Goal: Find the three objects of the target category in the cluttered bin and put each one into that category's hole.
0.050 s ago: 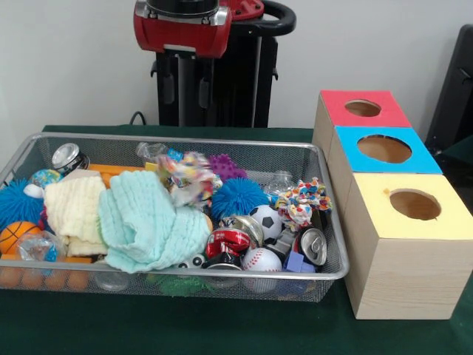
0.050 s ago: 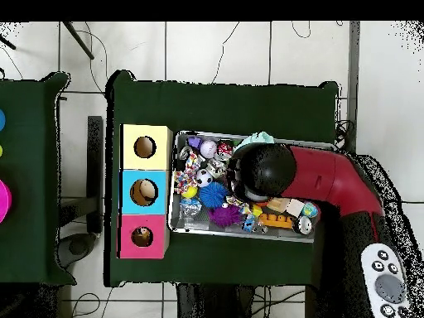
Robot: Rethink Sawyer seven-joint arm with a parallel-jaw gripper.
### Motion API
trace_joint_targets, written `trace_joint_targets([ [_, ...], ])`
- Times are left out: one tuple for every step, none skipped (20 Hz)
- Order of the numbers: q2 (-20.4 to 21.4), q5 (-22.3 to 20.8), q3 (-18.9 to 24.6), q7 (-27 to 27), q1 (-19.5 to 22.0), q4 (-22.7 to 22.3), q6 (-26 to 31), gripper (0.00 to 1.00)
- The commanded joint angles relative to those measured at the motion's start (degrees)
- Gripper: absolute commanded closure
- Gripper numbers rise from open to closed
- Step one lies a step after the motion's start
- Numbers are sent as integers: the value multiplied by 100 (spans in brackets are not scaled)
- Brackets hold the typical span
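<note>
A wire bin (image 1: 222,276) full of clutter stands on the green table. Inside lie a mint cloth (image 1: 148,222), a cream cloth (image 1: 74,207), a blue spiky ball (image 1: 236,196), a soccer ball (image 1: 264,220), a baseball (image 1: 261,260), a red can (image 1: 228,242), a silver can (image 1: 314,246) and a knotted rope toy (image 1: 303,201). My gripper (image 1: 187,92) hangs high above the bin's middle, open and holding nothing. In the overhead view the arm (image 2: 273,170) covers the bin's middle and hides the gripper.
Beside the bin stand three wooden boxes with round holes: red (image 1: 392,115), blue (image 1: 351,159) and yellow (image 1: 443,222); overhead they are yellow (image 2: 132,137), blue (image 2: 128,182), red (image 2: 128,248). Another can (image 1: 68,157), a basketball (image 1: 15,235) and a purple spiky ball (image 1: 225,166) also lie in the bin.
</note>
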State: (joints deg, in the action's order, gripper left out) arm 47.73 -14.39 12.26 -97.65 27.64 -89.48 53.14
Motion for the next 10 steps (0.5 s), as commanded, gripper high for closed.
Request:
trace_joint_targets([
  [-192,-431,592,1308,99,281,591,0],
  [-186,-430,613,1286,109,269,597,0],
  [-202,-430,634,1286,129,271,612,0],
  [-205,-433,648,1272,139,256,606,0],
  [-196,-426,665,1269,167,211,579,0],
  [-188,-425,677,1255,179,176,557,0],
  [-149,-419,675,1226,189,93,504,0],
  [-122,-421,676,1202,189,46,474,0],
  [-78,-413,665,1134,174,-51,415,0],
  [-37,-407,662,1090,169,-123,369,0],
])
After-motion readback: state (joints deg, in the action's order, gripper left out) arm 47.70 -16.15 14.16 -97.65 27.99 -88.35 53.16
